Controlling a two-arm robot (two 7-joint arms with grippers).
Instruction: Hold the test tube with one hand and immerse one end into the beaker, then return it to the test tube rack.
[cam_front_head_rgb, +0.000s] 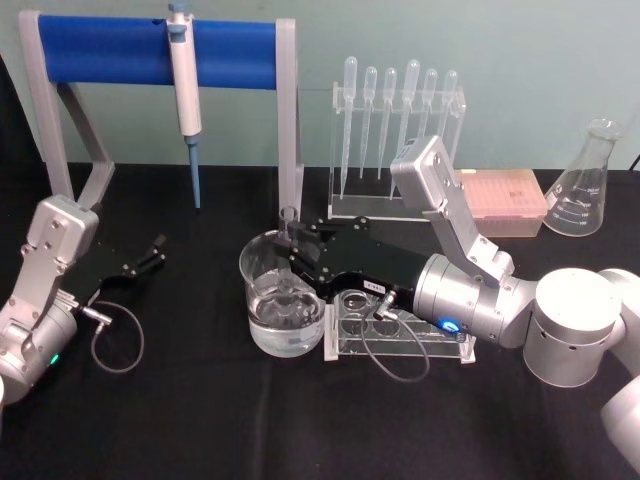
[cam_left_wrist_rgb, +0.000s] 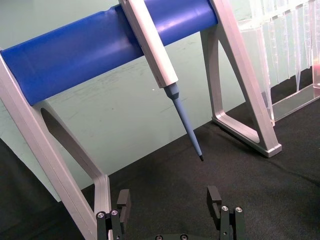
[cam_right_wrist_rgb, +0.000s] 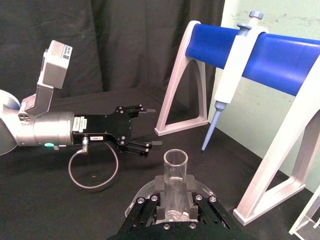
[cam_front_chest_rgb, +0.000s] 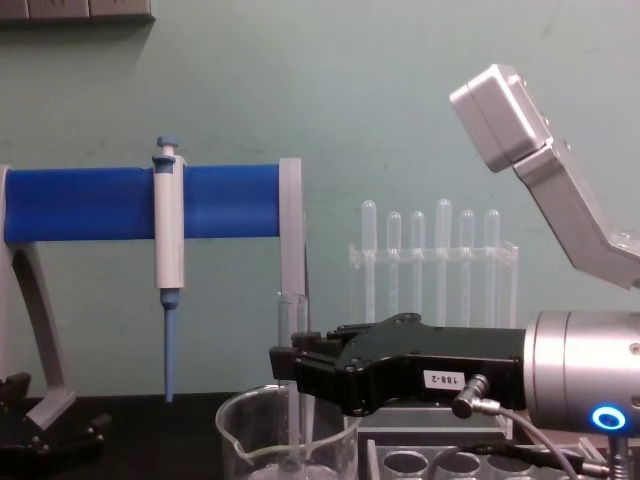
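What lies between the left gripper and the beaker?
Nothing lies there: in the head view, bare black cloth runs from the open left gripper across to the beaker.

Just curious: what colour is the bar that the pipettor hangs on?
Bright blue; the bar shows best in the head view.

A thick blue cylindrical bar (cam_front_head_rgb: 150, 52) on grey metal legs stands on the black tablecloth (cam_front_head_rgb: 200, 420), well beyond the fingers (cam_left_wrist_rgb: 214, 196) of the left gripper (cam_left_wrist_rgb: 169, 197). A white-and-blue pipettor (cam_front_head_rgb: 185, 90) hangs upright from the bar. Its thin blue tip points down ahead of those fingers and apart from them. Farther back, beyond the fingertips of the right gripper (cam_front_head_rgb: 298, 250), a clear acrylic stand (cam_front_head_rgb: 400, 205) holds six thin translucent plastic pipettes (cam_front_head_rgb: 411, 100), bulbs up. To the right of those fingertips, beside the stand, sit a flat pink tip box (cam_front_head_rgb: 505, 200) and a clear glass conical flask (cam_front_head_rgb: 585, 180) with printed graduations. A pale green wall (cam_front_head_rgb: 500, 40) closes the back.
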